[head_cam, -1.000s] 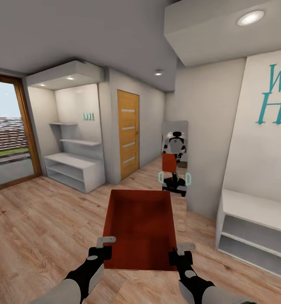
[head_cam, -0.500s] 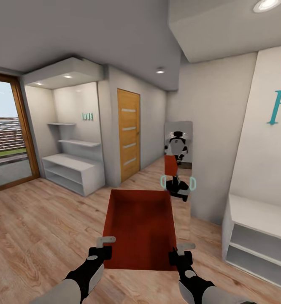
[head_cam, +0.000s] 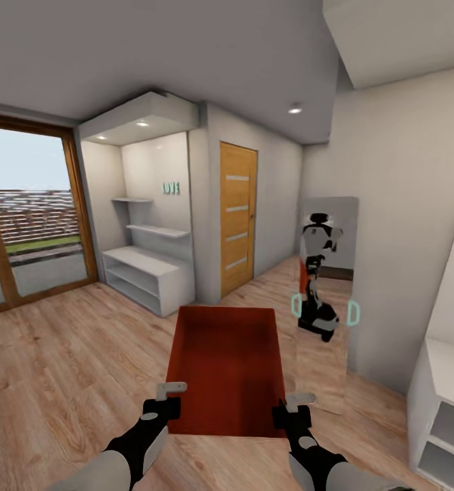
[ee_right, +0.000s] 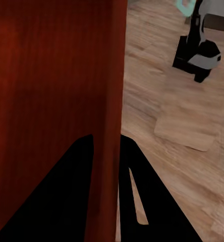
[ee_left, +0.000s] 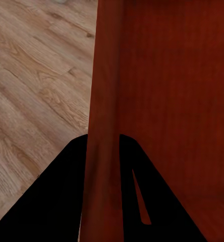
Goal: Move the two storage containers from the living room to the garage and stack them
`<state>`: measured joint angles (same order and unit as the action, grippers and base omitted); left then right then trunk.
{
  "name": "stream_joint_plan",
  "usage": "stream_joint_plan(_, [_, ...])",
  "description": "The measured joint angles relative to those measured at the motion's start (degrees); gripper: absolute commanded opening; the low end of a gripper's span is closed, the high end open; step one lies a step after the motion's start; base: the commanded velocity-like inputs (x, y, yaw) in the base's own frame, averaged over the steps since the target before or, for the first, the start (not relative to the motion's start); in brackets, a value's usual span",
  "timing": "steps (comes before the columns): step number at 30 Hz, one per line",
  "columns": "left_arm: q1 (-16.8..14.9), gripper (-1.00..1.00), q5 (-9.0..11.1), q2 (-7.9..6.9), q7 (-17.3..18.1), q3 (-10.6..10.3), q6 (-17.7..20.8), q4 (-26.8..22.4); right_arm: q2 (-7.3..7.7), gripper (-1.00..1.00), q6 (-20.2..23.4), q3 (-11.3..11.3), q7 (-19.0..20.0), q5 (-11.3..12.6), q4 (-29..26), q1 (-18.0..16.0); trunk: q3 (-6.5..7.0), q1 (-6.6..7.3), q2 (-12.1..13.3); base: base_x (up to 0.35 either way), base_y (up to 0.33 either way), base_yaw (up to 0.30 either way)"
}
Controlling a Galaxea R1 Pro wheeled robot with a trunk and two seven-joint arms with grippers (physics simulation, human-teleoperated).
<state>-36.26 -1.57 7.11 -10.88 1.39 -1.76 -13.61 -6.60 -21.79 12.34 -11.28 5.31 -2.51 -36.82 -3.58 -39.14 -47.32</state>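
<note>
Head view swung left; we carry the bin, left gripper and right gripper clamped, door at 12.

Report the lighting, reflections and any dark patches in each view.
Head view: even light, glowing ceiling spots, and the wall mirror reflects the robot. Left wrist view: fingers render as flat black silhouettes against the storage container. Right wrist view: the same black silhouettes.
</note>
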Motion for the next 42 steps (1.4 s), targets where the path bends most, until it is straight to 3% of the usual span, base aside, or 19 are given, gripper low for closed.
stream_joint_plan(8, [0.0, -1.0, 0.0, 0.01, 0.0, 0.0, 0.0, 0.0, 0.01, -1.0, 0.0, 0.0, 0.0, 0.0, 0.0, 0.0, 0.0, 0.0, 0.0, 0.322, 0.0, 0.173])
stream_joint_plan(42, [0.0, -1.0, 0.0, 0.01, 0.0, 0.0, 0.0, 0.0, 0.01, -1.0, 0.0, 0.0, 0.0, 0.0, 0.0, 0.0, 0.0, 0.0, 0.0, 0.322, 0.0, 0.002])
